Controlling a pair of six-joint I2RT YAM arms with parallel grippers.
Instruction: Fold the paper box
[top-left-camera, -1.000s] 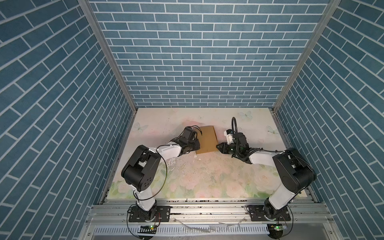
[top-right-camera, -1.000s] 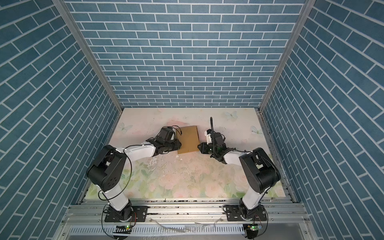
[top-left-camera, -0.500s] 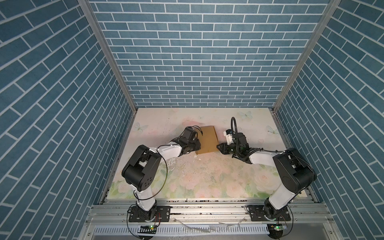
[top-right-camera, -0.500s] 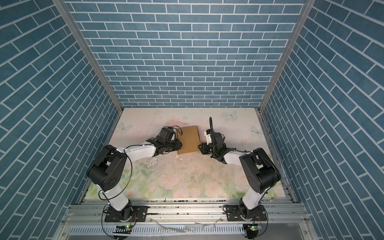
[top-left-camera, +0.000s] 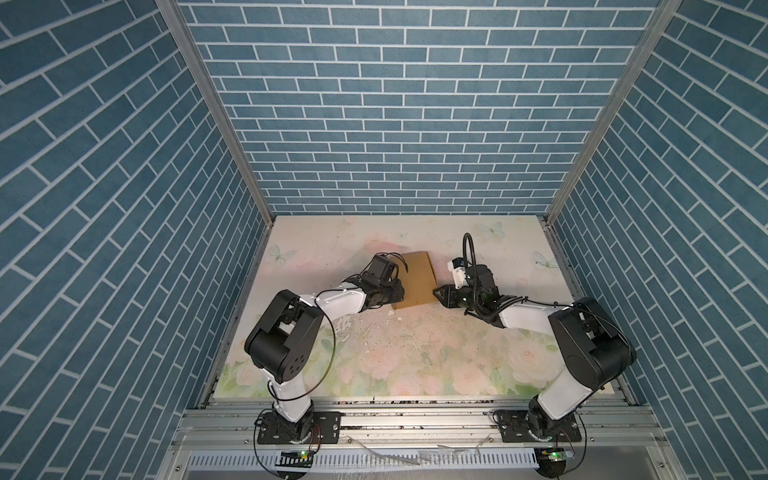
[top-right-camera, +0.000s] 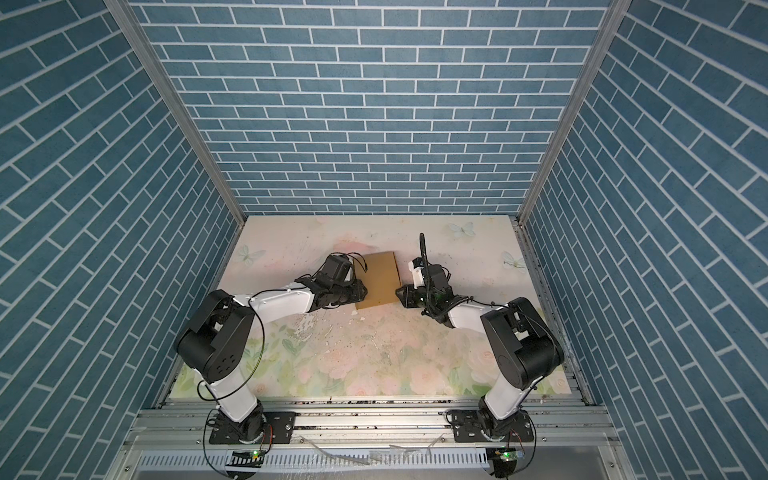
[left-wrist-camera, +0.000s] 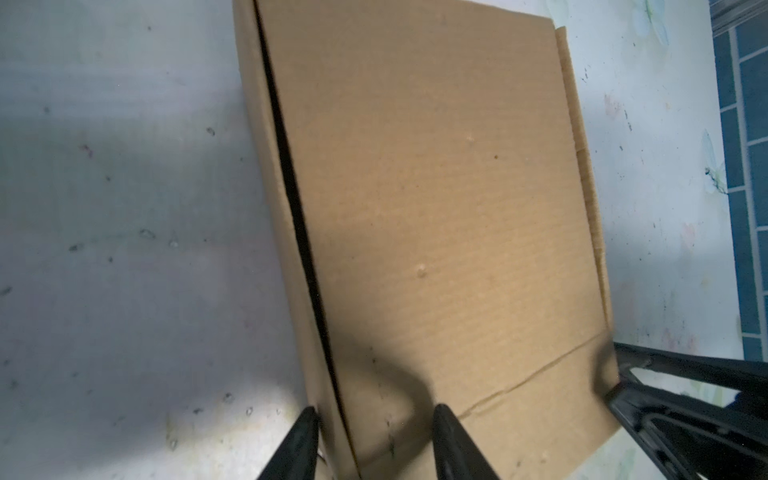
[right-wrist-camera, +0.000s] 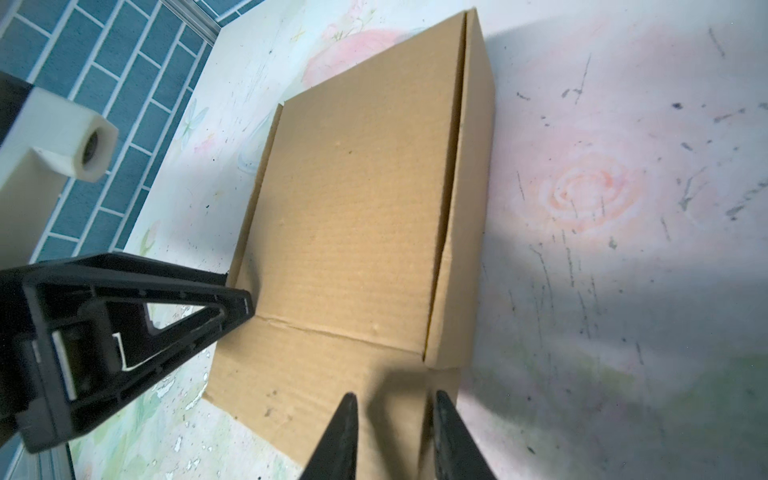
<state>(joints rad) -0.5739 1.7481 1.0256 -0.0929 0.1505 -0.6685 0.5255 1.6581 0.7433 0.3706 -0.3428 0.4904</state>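
The paper box (top-left-camera: 415, 279) (top-right-camera: 379, 286) is plain brown cardboard, folded shut and flat on the table's middle in both top views. My left gripper (top-left-camera: 400, 291) (left-wrist-camera: 376, 409) is at its near left corner. The jaws are open and straddle the side wall, one finger (left-wrist-camera: 305, 440) on the table side and the other over the lid. My right gripper (top-left-camera: 438, 291) (right-wrist-camera: 395, 395) is at the near right corner, open, its fingertips over the box's flat front flap (right-wrist-camera: 316, 374). A dark slit (left-wrist-camera: 299, 232) runs between lid and side wall.
The floral table cover (top-left-camera: 415, 365) has white flakes (top-left-camera: 395, 320) scattered just in front of the box. Blue brick walls (top-left-camera: 395, 124) close in the back and both sides. A metal rail (top-left-camera: 415, 419) with both arm bases runs along the front.
Both grippers have opened a little, the left more than the right. The arms and the box have stayed where they were.
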